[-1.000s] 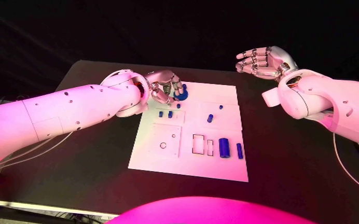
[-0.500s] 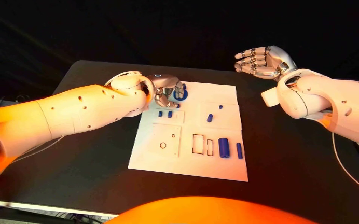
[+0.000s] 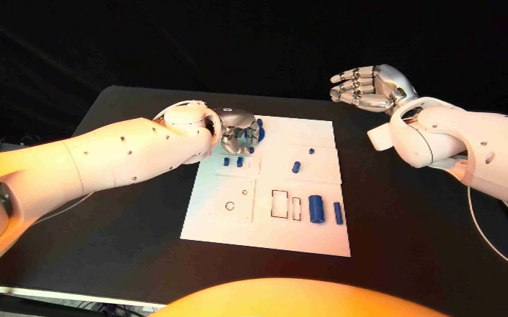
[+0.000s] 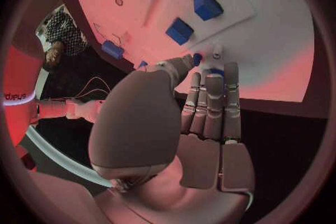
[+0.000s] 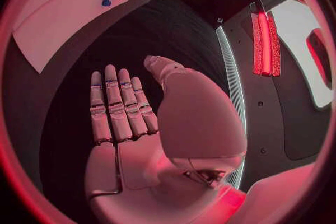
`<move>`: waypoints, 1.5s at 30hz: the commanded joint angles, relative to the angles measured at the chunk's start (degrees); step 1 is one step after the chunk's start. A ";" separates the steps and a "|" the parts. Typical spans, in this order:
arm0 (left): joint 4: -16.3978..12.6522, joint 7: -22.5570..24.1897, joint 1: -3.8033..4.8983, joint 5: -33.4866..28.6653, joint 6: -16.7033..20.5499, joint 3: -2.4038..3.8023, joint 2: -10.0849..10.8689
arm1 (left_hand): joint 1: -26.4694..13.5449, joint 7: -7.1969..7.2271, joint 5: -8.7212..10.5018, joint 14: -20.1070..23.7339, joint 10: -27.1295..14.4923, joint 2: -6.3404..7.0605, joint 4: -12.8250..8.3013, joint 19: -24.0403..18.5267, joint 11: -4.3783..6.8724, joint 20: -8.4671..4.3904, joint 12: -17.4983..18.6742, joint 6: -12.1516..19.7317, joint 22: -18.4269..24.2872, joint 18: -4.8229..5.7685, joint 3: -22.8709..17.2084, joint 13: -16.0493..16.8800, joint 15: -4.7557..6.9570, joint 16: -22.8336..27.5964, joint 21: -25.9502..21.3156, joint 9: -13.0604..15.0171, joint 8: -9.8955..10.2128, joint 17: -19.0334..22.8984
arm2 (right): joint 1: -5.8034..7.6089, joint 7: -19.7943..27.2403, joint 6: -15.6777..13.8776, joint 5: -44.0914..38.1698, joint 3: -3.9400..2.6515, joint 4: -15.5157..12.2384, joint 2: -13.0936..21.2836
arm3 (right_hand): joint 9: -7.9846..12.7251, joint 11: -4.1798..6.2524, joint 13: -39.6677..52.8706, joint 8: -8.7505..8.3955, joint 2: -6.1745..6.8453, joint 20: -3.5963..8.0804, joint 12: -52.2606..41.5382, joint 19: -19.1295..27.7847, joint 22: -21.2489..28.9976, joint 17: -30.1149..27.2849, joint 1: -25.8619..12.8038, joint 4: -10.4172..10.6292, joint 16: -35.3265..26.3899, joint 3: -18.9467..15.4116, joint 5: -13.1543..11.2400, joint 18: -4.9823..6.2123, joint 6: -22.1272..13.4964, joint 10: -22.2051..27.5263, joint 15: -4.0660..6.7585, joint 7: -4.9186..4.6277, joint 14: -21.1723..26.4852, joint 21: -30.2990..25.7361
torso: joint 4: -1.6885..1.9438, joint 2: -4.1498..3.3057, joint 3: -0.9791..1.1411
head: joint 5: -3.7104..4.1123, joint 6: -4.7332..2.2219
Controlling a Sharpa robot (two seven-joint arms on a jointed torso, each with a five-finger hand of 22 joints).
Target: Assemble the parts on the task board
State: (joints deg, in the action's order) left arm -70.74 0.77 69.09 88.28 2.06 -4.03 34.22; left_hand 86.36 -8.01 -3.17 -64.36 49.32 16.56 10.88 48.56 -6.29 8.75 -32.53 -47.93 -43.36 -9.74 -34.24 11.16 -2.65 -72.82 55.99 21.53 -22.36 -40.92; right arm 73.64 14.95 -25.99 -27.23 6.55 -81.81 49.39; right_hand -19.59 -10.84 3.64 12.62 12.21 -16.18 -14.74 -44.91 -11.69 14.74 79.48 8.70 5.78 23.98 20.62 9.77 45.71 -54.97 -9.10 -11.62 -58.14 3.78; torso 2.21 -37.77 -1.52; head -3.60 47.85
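Reaching over the far left corner of the task board [image 3: 318, 240], the robot's left hand [image 3: 239, 132] works at a blue part [image 3: 259, 128] with most of the assembly, by the look of it, yet to do.

The left hand's fingers curl down around the blue part at that corner, touching it; whether they truly grip it I cannot tell. The right hand [image 3: 371, 86] hangs well off the board's far right corner, fingers loosely apart, holding nothing. Two small blue blocks [image 3: 233, 161] lie just nearer than the left hand, a short blue peg [image 3: 296, 166] sits mid-board, and two blue cylinders [image 3: 326, 209] rest beside an outlined slot [image 3: 280, 204] near the board's near edge.
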 commanded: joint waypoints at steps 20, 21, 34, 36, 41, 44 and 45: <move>3.01 1.18 -0.16 0.44 -3.83 -0.02 -2.59 | -0.96 0.20 0.06 -4.32 4.23 -0.95 -3.04 0.60 0.79 -0.97 1.45 -3.36 -2.38 -0.78 -3.82 -0.84 0.86 -4.70 3.06 -1.01 1.43 -5.04 | -0.01 0.81 1.07 -0.38 -0.02 -0.26 -0.29 | 0.24 -0.29 -0.06 -0.46 0.00 0.02 0.69 -0.37 0.43 -0.29 -1.03 0.09 -0.43 0.61 0.42 0.76 0.69 -0.46 -0.03 -3.07 -0.30 -0.01 | 0.03 0.01 0.02 | 0.41 0.41; 3.10 1.20 -0.18 0.44 -3.95 -0.02 -2.68 | -0.96 0.20 0.06 -4.32 4.23 -0.95 -3.04 0.60 0.79 -0.97 1.45 -3.36 -2.38 -0.78 -3.82 -0.84 0.86 -4.70 3.06 -1.01 1.43 -5.04 | -0.01 0.81 1.09 -0.38 -0.02 -0.29 -0.30 | 0.24 -0.29 -0.06 -0.46 0.00 0.02 0.69 -0.37 0.43 -0.29 -1.03 0.09 -0.43 0.61 0.42 0.76 0.69 -0.46 -0.03 -3.07 -0.30 -0.01 | 0.04 0.00 0.00 | 0.44 0.42; 3.97 0.60 -0.30 0.45 -5.62 -0.09 -3.11 | -1.03 0.19 0.08 -4.41 4.39 -1.07 -3.36 0.53 0.81 -1.00 1.53 -3.57 -2.61 -0.78 -4.04 -0.85 0.87 -4.86 3.31 -1.07 1.56 -5.11 | -0.01 0.79 1.13 -0.38 -0.02 -0.43 -0.26 | 0.25 -0.28 -0.06 -0.47 0.01 0.02 0.71 -0.35 0.47 -0.31 -1.09 0.10 -0.42 0.62 0.45 0.76 0.72 -0.50 -0.03 -3.06 -0.33 -0.02 | 0.09 0.07 0.03 | 0.56 0.62; 4.05 0.69 -0.31 0.45 -5.70 -0.09 -3.09 | -1.08 0.14 0.09 -4.91 5.01 -1.42 -3.84 0.50 0.93 -1.06 1.45 -4.31 -2.94 -0.80 -4.30 -0.78 0.97 -5.30 3.71 -1.04 1.47 -5.81 | -0.01 0.80 1.13 -0.38 -0.02 -0.43 -0.26 | 0.25 -0.28 -0.06 -0.47 0.01 0.02 0.71 -0.35 0.47 -0.31 -1.09 0.10 -0.42 0.62 0.45 0.76 0.72 -0.50 -0.03 -3.06 -0.33 -0.02 | 0.09 0.09 0.03 | 0.56 0.61; 4.15 1.22 -0.32 0.46 -5.49 -0.11 -3.09 | -0.67 0.44 0.10 -6.93 7.38 -2.42 -6.01 2.10 1.93 -1.74 1.27 -5.67 -5.63 -0.53 -4.86 -0.53 1.83 -6.63 6.36 -1.00 1.89 -8.24 | -0.01 0.89 1.11 -0.38 -0.02 -0.46 -0.27 | 0.25 -0.28 -0.06 -0.47 0.01 0.02 0.71 -0.35 0.47 -0.31 -1.09 0.10 -0.42 0.62 0.45 0.76 0.72 -0.50 -0.03 -3.06 -0.33 -0.02 | 0.07 0.06 0.00 | 0.58 0.62; 4.17 1.46 -0.32 0.54 -4.71 -0.11 -3.12 | -0.56 0.49 0.06 -8.21 8.68 -3.10 -7.01 3.58 2.31 -2.17 1.31 -6.68 -7.50 -0.20 -4.98 -0.39 2.23 -7.21 8.07 -0.79 2.02 -9.63 | -0.01 0.92 1.14 -0.38 -0.02 -0.49 -0.29 | 0.26 -0.26 -0.05 -0.49 0.01 0.02 0.76 -0.34 0.54 -0.34 -1.17 0.11 -0.42 0.66 0.49 0.76 0.80 -0.57 -0.02 -3.04 -0.37 -0.03 | 0.06 0.05 0.01 | 0.49 0.49; 4.18 1.55 -0.32 0.56 -4.33 -0.11 -3.13 | -0.52 0.49 0.06 -8.78 9.15 -3.30 -7.35 4.26 2.41 -2.31 1.31 -7.11 -8.30 -0.05 -5.00 -0.32 2.34 -7.47 8.74 -0.70 2.01 -10.41 | -0.01 0.93 1.14 -0.38 -0.02 -0.49 -0.30 | 0.26 -0.26 -0.05 -0.49 0.01 0.02 0.76 -0.34 0.54 -0.34 -1.17 0.11 -0.42 0.66 0.49 0.76 0.80 -0.57 -0.02 -3.04 -0.37 -0.03 | 0.06 0.05 0.02 | 0.49 0.49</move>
State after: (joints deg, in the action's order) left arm -66.61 1.59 68.96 88.51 -1.71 -4.02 31.20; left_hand 85.70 -7.55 -3.17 -72.71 58.11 13.76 3.83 52.36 -3.99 6.47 -31.26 -54.67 -51.14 -9.75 -39.21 10.74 -0.34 -80.05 64.30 20.65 -20.51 -50.89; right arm 73.64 15.00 -25.72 -27.23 6.55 -82.18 49.12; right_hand -19.37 -11.05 3.65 12.40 12.22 -16.18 -14.28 -44.91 -11.19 14.48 79.02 8.69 5.56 24.30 20.85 9.76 46.08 -55.17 -9.10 -11.66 -58.14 3.78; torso 2.29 -37.71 -1.49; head -3.04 48.44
